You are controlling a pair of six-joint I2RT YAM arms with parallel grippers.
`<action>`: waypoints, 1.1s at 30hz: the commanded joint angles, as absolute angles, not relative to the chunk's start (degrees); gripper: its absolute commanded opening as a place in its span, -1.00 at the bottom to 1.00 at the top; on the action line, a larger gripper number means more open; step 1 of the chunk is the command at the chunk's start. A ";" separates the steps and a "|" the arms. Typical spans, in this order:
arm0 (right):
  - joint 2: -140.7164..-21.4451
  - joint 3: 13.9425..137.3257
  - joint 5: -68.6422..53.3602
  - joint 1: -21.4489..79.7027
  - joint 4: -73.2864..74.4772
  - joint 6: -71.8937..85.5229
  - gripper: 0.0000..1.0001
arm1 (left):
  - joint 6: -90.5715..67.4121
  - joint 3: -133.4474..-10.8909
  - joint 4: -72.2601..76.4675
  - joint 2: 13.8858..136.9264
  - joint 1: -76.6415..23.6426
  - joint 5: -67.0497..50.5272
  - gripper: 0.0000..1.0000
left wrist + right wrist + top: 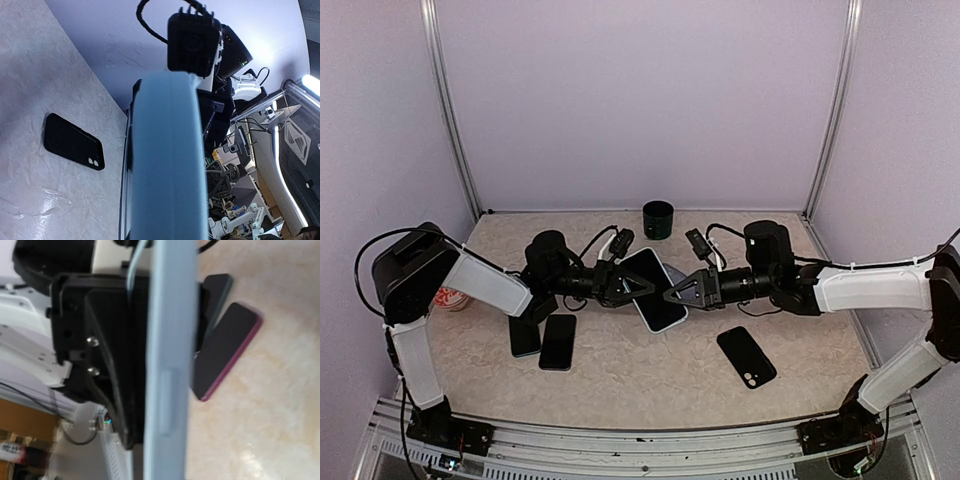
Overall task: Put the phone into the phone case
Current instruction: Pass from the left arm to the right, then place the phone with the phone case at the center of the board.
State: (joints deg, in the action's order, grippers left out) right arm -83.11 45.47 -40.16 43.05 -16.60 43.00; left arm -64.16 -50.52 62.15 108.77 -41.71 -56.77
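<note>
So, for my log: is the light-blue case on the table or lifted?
Lifted: the light-blue case hangs tilted between both arms' jaws; the left wrist view shows the table well behind it.

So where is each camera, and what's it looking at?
Top: above and behind, looking down at the beige table; both arms show, left gripper and right gripper at the light blue phone case.
Left wrist: faces right past the case edge; right arm's black wrist shows.
Right wrist: faces left; left gripper shows behind the case.
Shared: both wrists see the case edge-on.

The marbled table (pixel 620 385) holds two dark phones (pixel 557 342), a black phone (pixel 747 357) apart, and a black cup (pixel 658 218).
</note>
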 commanded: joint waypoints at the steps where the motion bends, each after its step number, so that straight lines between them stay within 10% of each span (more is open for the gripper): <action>1: -84.02 46.32 -46.45 42.88 -22.49 44.11 -0.90 | -63.28 -52.34 63.37 108.60 -41.92 -56.60 -1.00; 8: -85.69 46.07 -48.84 42.93 -24.79 46.05 -1.00 | -61.82 -52.38 61.13 108.19 -41.77 -55.81 -0.97; 20: -82.70 48.60 -41.90 42.26 -20.98 45.14 -1.00 | -62.72 -51.15 62.47 107.13 -40.37 -54.59 0.91; 33: -96.28 67.41 -34.85 40.42 -7.47 40.21 -1.00 | -48.31 -50.68 26.36 91.14 -32.12 -28.66 0.98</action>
